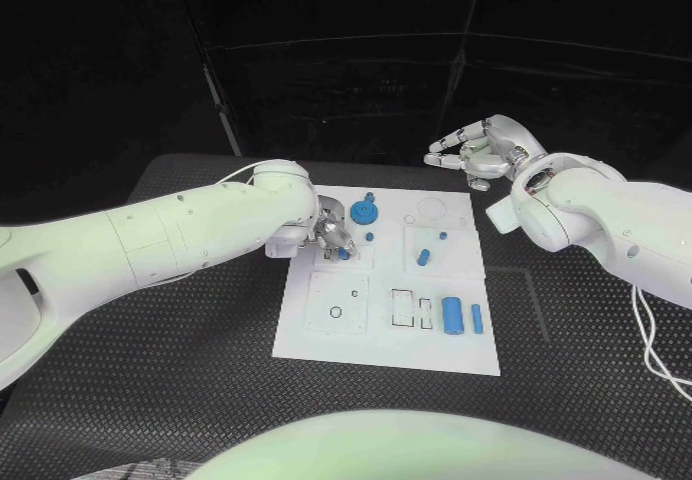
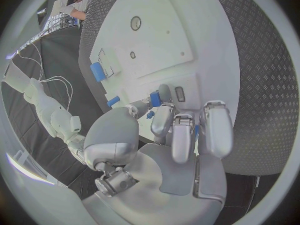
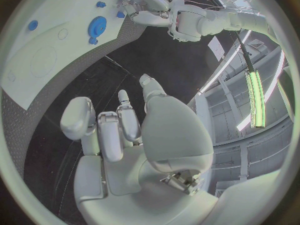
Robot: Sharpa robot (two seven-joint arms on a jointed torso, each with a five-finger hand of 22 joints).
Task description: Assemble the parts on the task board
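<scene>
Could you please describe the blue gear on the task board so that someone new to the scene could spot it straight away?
Start at the white task board in the middle of the black table and go to its far edge. The blue gear lies there, just beyond the left robot hand. It is the larger of two round, toothed blue parts; the other blue parts are plain cylinders or pegs.

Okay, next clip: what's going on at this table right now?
The robot is working on the white task board. Its left hand is down over the board's left side, fingers closing around a small blue part. The right hand hangs above the table beyond the board's far right corner, holding nothing. A blue gear, a blue cylinder and other blue pieces remain on the board.
</scene>
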